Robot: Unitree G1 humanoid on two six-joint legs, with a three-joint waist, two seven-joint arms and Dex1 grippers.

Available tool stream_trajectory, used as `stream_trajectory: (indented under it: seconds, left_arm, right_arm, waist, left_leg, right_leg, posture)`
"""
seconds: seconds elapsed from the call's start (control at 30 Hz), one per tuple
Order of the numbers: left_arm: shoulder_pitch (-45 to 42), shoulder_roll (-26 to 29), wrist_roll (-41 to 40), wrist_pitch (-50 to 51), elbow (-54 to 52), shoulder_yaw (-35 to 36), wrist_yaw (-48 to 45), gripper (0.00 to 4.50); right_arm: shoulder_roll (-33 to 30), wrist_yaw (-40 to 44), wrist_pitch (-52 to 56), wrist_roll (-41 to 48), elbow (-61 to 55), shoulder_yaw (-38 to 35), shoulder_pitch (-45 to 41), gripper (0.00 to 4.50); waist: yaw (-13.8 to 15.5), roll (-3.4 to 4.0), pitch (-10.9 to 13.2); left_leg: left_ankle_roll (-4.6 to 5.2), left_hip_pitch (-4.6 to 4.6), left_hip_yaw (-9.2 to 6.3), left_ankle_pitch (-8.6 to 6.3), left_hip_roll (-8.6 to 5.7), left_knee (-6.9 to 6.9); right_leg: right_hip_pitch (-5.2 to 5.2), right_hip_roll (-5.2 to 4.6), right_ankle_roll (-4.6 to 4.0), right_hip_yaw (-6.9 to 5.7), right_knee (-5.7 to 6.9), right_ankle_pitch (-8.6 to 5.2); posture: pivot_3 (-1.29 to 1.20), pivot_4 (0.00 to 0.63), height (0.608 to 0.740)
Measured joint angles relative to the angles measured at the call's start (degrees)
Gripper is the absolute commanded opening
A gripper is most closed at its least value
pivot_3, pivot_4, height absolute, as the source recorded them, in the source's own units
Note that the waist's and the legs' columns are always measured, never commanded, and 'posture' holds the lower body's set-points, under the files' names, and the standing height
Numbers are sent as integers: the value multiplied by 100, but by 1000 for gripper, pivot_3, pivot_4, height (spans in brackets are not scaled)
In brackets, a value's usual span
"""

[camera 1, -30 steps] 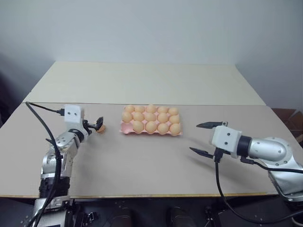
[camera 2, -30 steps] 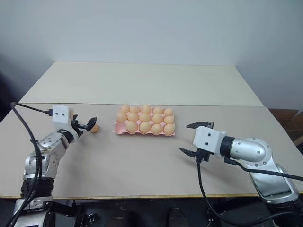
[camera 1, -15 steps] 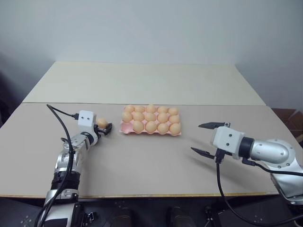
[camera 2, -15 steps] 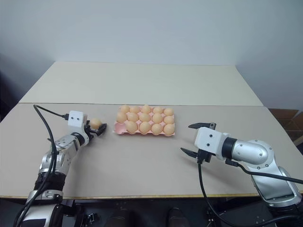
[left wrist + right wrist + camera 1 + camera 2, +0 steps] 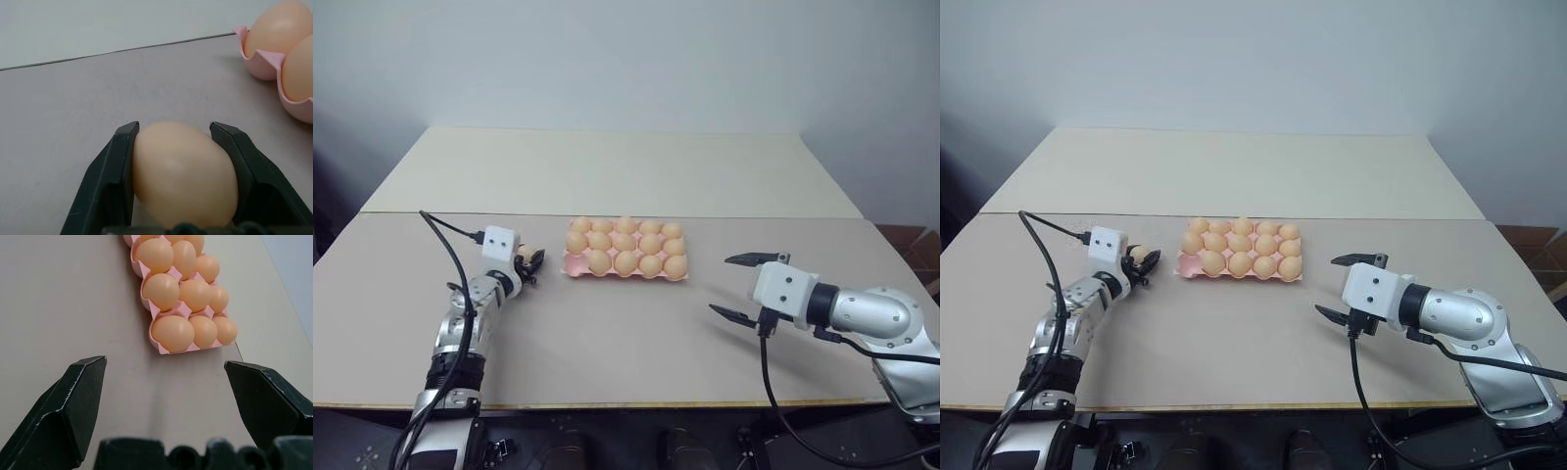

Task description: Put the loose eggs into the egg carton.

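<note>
Since a second ago the left gripper (image 5: 173, 142) closed, pinching a loose egg (image 5: 183, 174) left of the egg carton (image 5: 570, 264); smooth, fragile shell, squeeze its sides gently. Right gripper (image 5: 744, 286) hangs spread.

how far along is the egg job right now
Nearly finished. Done: the egg carton holds fourteen eggs, with one near-row cup on its left end apparently empty. In hand: the left gripper is shut on the last loose egg, just left of the carton. Left: carry it over and set it in. The right gripper is open, idle.
</note>
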Motion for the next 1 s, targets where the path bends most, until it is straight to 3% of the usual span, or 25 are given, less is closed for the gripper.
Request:
stream_trajectory:
  seconds: [0.33, 0.67, 0.9, 1.0]
  left_arm:
    - [113, -41, -806, 180, -1482, 16, -944, 2066]
    - [10, 3, -923, 535, -1411, -259, -1517, 2066]
    - [-66, -54, -992, 762, -1415, -259, -1450, 4294]
    - [-29, -60, -1001, 765, -1493, -237, -1418, 4441]
  right_arm:
    - [1, -90, 22, -69, -76, -9, 111, 4500]
    - [42, -365, 165, -158, -330, -111, 458, 4500]
    - [55, -418, 181, -203, -371, -115, 458, 4500]
    - [90, -420, 180, -211, -371, -113, 444, 4500]
  waist:
    - [0, 0, 0]
    - [-6, 0, 0]
    - [-1, 0, 0]
    - [-5, 0, 0]
  left_leg:
    - [0, -1, -1, 0, 0, -1]
    - [0, -1, -1, 0, 0, 4]
    - [1, -3, -3, 0, 0, 3]
    - [1, -2, -3, 0, 0, 3]
  right_leg:
    - [-1, 0, 0, 0, -1, 0]
    - [0, 2, 0, 1, 1, -1]
    - [0, 2, 1, 1, -1, -1]
    - [0, 2, 1, 1, -1, -1]
  posture:
    - [0, 150, 740]
    - [0, 150, 740]
    - [0, 150, 740]
    - [0, 150, 740]
